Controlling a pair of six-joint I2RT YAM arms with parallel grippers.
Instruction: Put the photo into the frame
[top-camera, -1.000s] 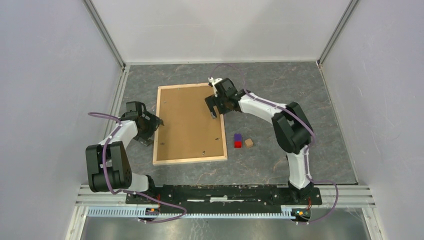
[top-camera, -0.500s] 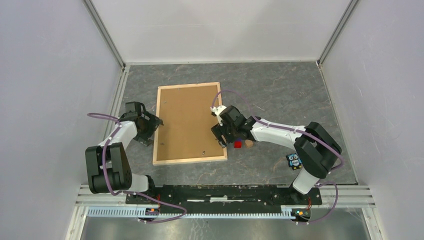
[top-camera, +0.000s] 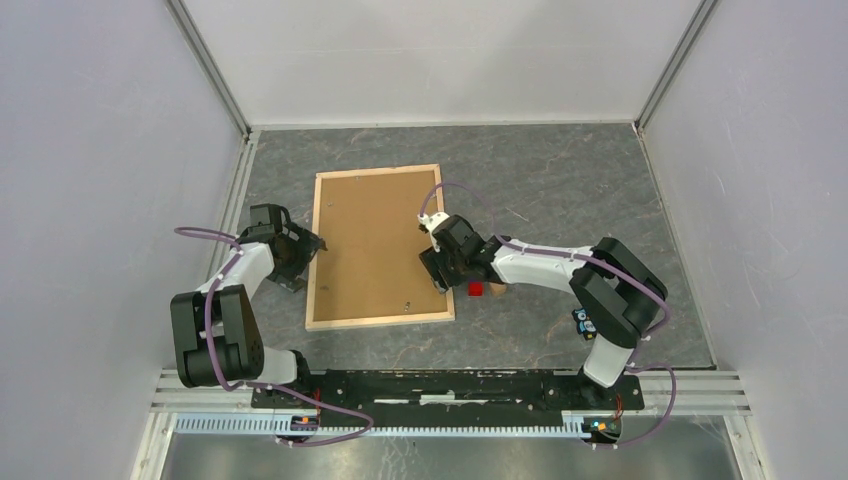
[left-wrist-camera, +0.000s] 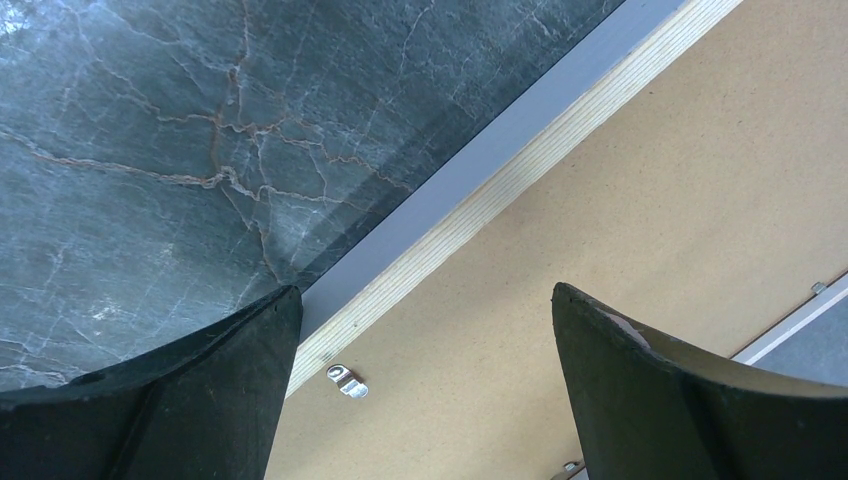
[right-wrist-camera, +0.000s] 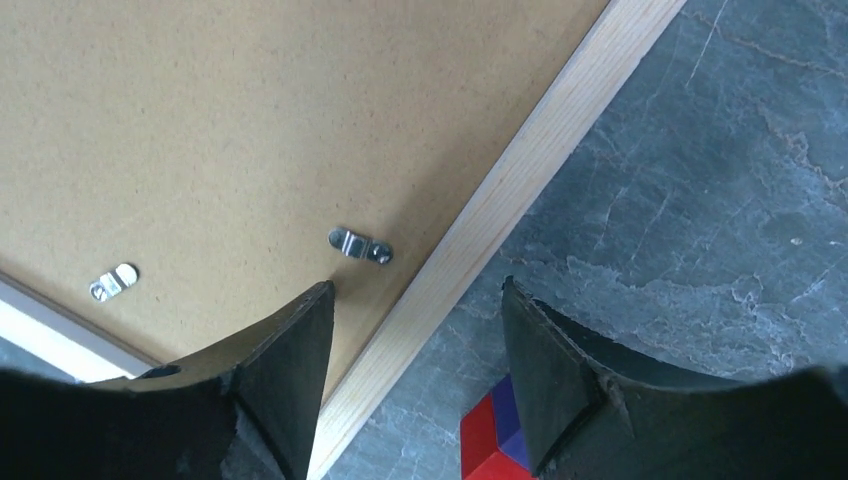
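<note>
The frame (top-camera: 313, 250) lies face down on the table, its light wooden slats around a brown backing board (top-camera: 375, 245). The photo is hidden. My left gripper (top-camera: 308, 262) hangs open over the frame's left slat (left-wrist-camera: 500, 180), its jaws wide apart with nothing between them (left-wrist-camera: 425, 295); a metal clip (left-wrist-camera: 346, 380) shows below. My right gripper (top-camera: 437, 268) is low over the right slat (right-wrist-camera: 540, 150), near the frame's near right corner. Its jaws (right-wrist-camera: 416, 285) stand apart, one over the board and one over the table, not touching the slat.
A red and purple block (right-wrist-camera: 490, 445) lies on the table just right of the frame, under my right gripper's outer finger; it shows as a red block (top-camera: 476, 290) from above. A small wooden cube (top-camera: 498, 288) sits beside it. Metal clips (right-wrist-camera: 360, 244) sit on the board.
My right arm has swung from the frame's far right edge down to its near right edge, and its jaws have narrowed. The left arm has not moved.
</note>
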